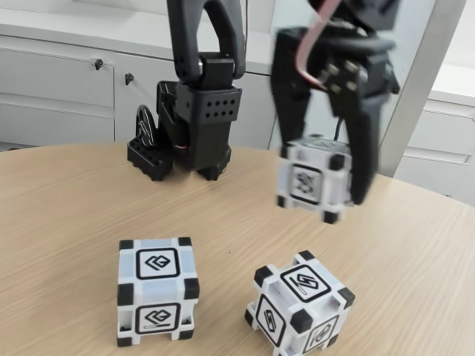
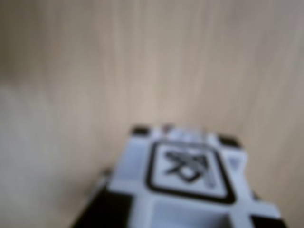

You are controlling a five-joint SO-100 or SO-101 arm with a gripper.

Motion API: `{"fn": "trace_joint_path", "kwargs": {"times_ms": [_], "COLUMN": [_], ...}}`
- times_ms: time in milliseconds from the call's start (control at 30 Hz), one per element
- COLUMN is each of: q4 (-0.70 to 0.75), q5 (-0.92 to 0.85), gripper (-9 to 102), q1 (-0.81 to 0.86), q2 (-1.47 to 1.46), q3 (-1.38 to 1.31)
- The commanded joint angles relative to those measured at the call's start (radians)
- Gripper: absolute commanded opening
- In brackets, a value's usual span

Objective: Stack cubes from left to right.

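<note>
Cubes are what you are handling: three white ones with black corner blocks, spread over the wooden surface (image 1: 67,215). Largest in your fixed view is the black arm (image 1: 200,96), its base standing at the back of the surface in front of the grey cabinets (image 1: 67,81). Your gripper (image 1: 326,189) hangs to the right of that base, its two black fingers clamped on the sides of the held cube (image 1: 312,182), which is lifted clear of the surface. That cube is tilted slightly, with one symbol face turned toward the camera; being a cube, it has no long axis to speak of. Below it, near the front edge, the left cube (image 1: 157,291) sits squarely, one face up and one facing the camera. The right cube (image 1: 300,305) sits just beside it but apart, rotated so a corner points at the camera.

Your wrist view, which is blurred, shows the held cube (image 2: 187,185) from close above, its framed symbol face up, with bare wood grain beyond it.
</note>
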Motion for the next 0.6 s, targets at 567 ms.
{"fn": "trace_joint_path", "kwargs": {"times_ms": [567], "q4": [0.018], "q5": [-0.212], "gripper": [13], "q1": [0.609], "q2": [0.028], "q3": [-0.023]}}
